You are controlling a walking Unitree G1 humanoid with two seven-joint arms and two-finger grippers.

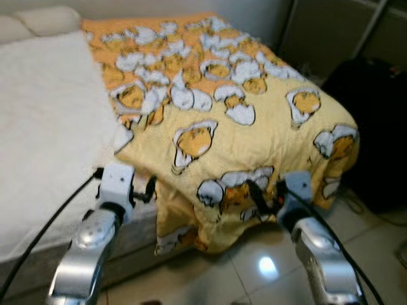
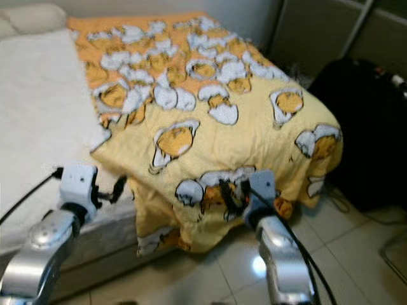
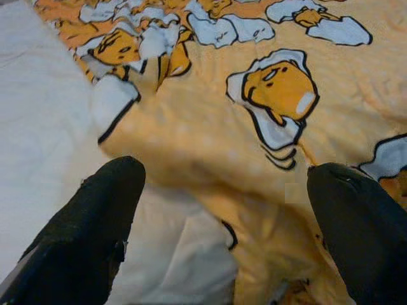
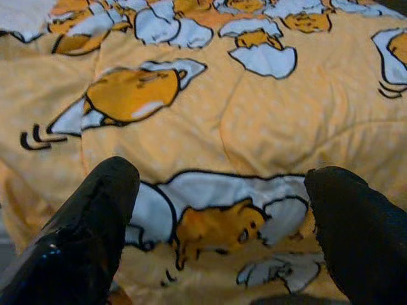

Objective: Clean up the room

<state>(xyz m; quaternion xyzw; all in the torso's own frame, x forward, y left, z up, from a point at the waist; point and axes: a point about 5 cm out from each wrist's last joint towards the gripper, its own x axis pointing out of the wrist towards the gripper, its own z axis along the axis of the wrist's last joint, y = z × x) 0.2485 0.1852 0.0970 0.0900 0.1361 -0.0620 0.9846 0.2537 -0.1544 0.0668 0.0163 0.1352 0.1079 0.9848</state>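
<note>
Left eye view: yellow blanket just ahead of both spread tools.

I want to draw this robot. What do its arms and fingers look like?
Two shiny silver arms with rounded shells. Each ends in a pale boxy wrist block and a gripper, left gripper and right gripper, of two long, rounded black fingers. Black cables run along both arms.
</note>
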